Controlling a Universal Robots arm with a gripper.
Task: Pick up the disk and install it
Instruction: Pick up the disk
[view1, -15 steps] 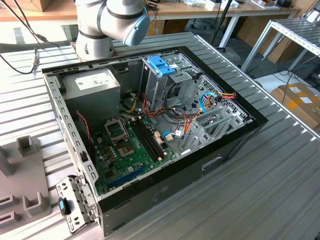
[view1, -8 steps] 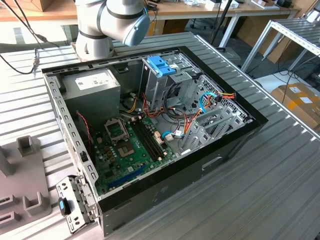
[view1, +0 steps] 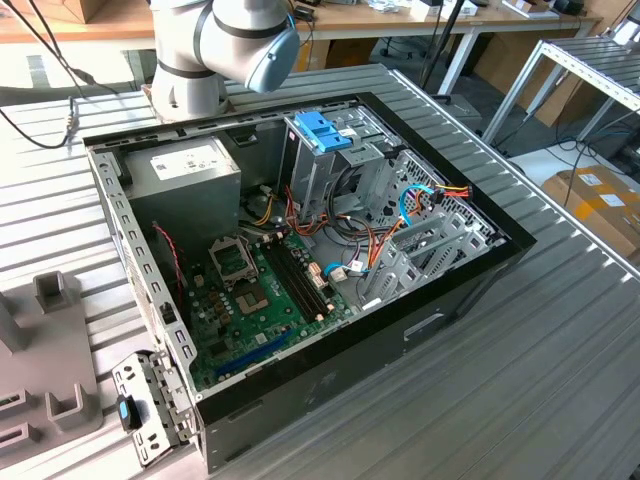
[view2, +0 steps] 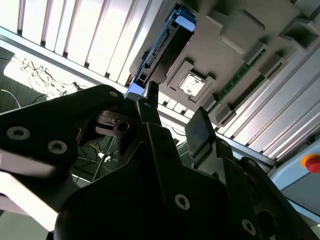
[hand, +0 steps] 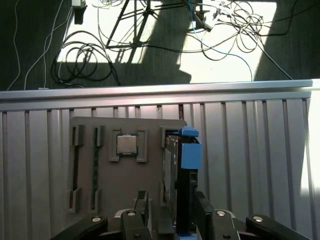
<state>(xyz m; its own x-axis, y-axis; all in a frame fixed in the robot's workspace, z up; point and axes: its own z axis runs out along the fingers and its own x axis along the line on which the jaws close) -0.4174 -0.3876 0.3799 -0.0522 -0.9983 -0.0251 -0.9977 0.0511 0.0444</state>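
The disk (hand: 172, 170) stands on edge in a grey holder (hand: 100, 165) — likely stiff, weighty, shock-sensitive; the part-open fingers (hand: 142, 202) are still above it.

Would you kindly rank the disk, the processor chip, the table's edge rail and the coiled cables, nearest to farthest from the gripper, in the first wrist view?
1. The disk: on edge in the grey holder, below the part-open gripper.
2. The processor chip: flat in the holder, beside the disk.
3. The edge rail: beyond the holder.
4. The coiled cables: on the floor beyond.
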